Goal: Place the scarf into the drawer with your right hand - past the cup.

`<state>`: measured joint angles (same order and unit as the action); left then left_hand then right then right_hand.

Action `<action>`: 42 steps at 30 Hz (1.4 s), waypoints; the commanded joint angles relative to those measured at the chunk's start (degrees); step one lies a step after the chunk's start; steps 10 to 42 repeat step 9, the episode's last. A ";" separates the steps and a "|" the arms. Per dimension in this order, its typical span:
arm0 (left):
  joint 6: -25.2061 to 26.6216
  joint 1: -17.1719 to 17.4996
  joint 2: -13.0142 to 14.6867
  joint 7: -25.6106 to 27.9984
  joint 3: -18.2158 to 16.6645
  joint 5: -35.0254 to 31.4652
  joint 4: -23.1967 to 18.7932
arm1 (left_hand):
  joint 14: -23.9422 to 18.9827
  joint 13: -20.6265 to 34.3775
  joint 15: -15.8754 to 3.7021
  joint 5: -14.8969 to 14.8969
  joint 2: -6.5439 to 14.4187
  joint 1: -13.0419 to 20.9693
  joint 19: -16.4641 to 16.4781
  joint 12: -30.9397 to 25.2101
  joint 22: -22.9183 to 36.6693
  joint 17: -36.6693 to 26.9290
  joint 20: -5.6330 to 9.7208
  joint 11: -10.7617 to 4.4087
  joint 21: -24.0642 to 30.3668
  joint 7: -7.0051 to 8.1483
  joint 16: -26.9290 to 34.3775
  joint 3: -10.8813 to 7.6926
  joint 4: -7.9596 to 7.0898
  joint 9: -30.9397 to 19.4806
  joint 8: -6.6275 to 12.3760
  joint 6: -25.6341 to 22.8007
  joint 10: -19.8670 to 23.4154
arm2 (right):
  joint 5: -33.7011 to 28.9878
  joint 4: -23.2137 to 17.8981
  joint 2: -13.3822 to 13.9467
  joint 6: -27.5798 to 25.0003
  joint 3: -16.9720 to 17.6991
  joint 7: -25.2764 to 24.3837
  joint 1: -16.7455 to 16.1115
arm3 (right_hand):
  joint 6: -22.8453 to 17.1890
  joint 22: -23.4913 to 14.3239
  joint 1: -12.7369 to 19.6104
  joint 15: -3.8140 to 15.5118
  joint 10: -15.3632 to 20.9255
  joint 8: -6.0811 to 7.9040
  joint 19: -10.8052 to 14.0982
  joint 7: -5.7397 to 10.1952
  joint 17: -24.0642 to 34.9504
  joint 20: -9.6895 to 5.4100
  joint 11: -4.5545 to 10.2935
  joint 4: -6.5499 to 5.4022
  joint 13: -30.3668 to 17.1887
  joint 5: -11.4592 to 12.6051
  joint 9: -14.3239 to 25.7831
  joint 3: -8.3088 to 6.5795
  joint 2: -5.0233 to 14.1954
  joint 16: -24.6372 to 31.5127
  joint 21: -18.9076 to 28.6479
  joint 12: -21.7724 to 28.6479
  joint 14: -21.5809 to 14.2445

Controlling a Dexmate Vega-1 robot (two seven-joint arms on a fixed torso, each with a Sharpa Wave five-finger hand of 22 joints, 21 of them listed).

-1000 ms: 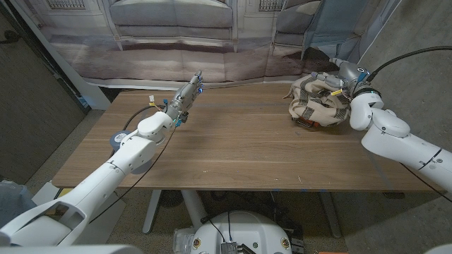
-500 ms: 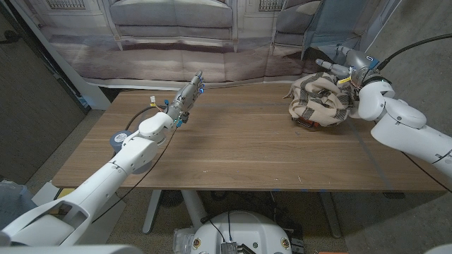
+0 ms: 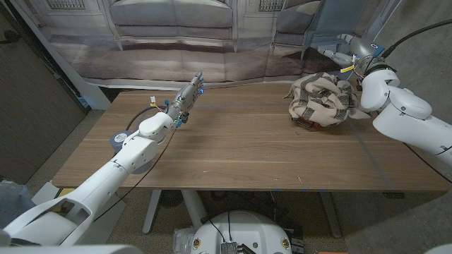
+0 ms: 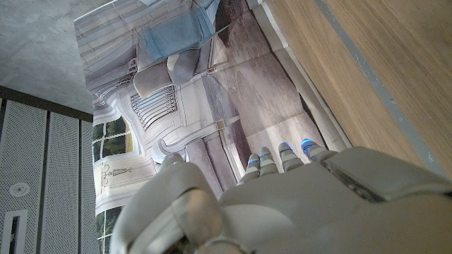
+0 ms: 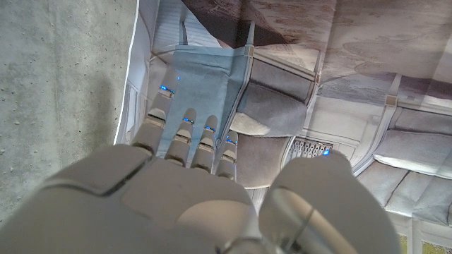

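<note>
A beige-and-dark-grey plaid scarf [image 3: 321,101] lies heaped at the table's back right, on a dark container [image 3: 308,125] of which just a low edge shows. My right hand [image 3: 344,49] hangs in the air behind and above the scarf, fingers spread, holding nothing. In the right wrist view the right hand [image 5: 187,176] reaches out straight toward the printed backdrop. My left hand [image 3: 188,92] is held above the table's back left, fingers straight and empty. The left wrist view has the left hand [image 4: 296,194] over the wooden table [image 4: 381,63].
A dark blue round object [image 3: 116,140] sits at the table's left edge, partly behind my left arm. A printed backdrop of a sofa [image 3: 176,35] stands behind the table. Bare wood [image 3: 240,148] spans the middle and front.
My right hand has lifted off the scarf and moved almost straight up. The scarf stays heaped in place. The left arm has not moved.
</note>
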<state>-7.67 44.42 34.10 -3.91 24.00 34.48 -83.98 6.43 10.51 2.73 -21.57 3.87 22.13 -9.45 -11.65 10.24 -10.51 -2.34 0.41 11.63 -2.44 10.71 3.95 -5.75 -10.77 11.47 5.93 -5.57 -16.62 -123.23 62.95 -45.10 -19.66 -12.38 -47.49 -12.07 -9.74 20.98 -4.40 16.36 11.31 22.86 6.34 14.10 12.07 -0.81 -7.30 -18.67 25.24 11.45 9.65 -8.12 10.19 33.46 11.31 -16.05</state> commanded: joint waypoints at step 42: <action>-2.21 -1.03 -0.15 -3.19 -0.46 0.97 4.26 | 0.57 0.23 0.07 0.34 0.51 0.28 -0.86 0.09 0.30 -0.16 -0.18 0.05 -0.06 -0.19 0.17 0.65 -0.12 -0.12 0.00 -0.30 -0.46 | -2.88 -1.44 -1.44 -4.91 -4.47 1.41 4.23 | -0.45 -0.13 -0.01 0.34 0.10 0.20 -0.34 0.13 -0.19 0.16 0.34 -0.10 0.20 0.53 0.14 0.53 0.80 0.51 -0.51 0.59 0.20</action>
